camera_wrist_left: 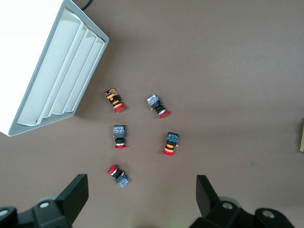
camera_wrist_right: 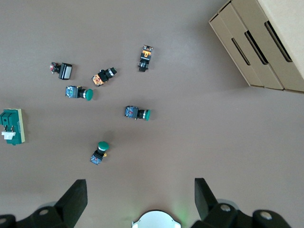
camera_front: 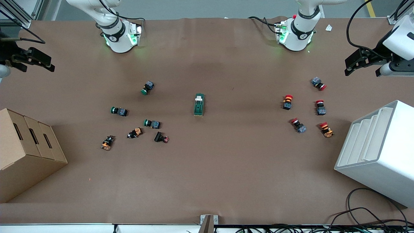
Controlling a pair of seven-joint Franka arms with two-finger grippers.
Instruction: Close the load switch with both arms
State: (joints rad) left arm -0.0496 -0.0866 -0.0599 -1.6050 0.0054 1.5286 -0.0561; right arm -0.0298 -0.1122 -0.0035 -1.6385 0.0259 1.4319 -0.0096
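Observation:
The load switch [camera_front: 199,104], a dark green block with a white lever piece at the end nearer the arm bases, lies alone at the middle of the table. It also shows in the right wrist view [camera_wrist_right: 12,127]. My left gripper [camera_front: 362,72] is open and empty, up in the air over the left arm's end of the table, above the red pushbuttons [camera_wrist_left: 141,192]. My right gripper [camera_front: 37,68] is open and empty, up over the right arm's end of the table [camera_wrist_right: 140,194]. Both are well apart from the switch.
Several green and orange pushbuttons [camera_front: 151,123] lie scattered toward the right arm's end, several red ones [camera_front: 287,101] toward the left arm's end. A cardboard box [camera_front: 22,152] stands at the right arm's end and a white slotted bin [camera_front: 378,152] at the left arm's end.

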